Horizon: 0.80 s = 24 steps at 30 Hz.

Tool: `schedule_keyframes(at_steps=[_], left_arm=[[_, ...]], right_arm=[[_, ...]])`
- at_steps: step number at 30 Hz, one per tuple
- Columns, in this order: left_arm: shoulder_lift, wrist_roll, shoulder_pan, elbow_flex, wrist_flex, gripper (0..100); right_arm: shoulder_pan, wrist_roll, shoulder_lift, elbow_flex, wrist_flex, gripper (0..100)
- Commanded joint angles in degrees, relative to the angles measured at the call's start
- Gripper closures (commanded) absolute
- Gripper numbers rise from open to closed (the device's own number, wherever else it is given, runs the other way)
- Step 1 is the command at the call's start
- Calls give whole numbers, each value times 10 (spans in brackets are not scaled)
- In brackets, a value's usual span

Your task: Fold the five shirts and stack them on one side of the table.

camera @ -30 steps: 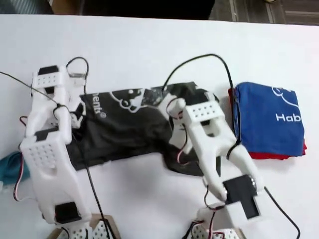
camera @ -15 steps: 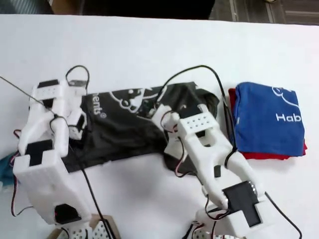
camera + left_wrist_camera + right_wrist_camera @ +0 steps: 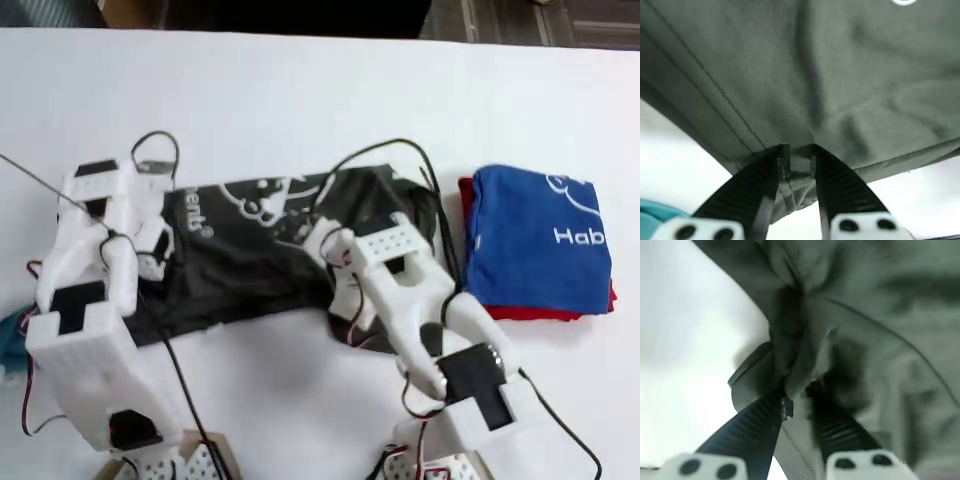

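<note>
Black cotton shirt with white print (image 3: 250,250) lies crumpled across the middle of the white worktop (image 3: 300,90), strung between your two arms. Your left pincer (image 3: 799,156) pinches its stitched hem; your right pincer (image 3: 799,395) grips a thick bunch of the same cloth. Likely trouble: uneven pulling could slip the thin hem free, or the wad could fold in crooked. Nearby, the folded blue shirt (image 3: 535,240) atop a red shirt (image 3: 540,314) might get dragged askew.
</note>
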Motion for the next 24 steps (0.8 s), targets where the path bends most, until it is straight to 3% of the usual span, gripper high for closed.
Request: schedule_keyframes(at_steps=[1, 7, 15, 21, 24], left_arm=[[-35, 0, -5, 0, -4, 899], [-35, 1, -5, 0, -4, 899], [-35, 1, -5, 0, -4, 899], [-35, 1, -5, 0, -4, 899], [-35, 1, -5, 0, -4, 899]], right_arm=[[-7, 4, -55, -4, 22, 978], [-18, 4, -144, -3, 80, 977], [-47, -2, -148, 7, 49, 972], [-48, -20, -67, 13, -1, 840], [-49, -9, -31, 12, -29, 837]])
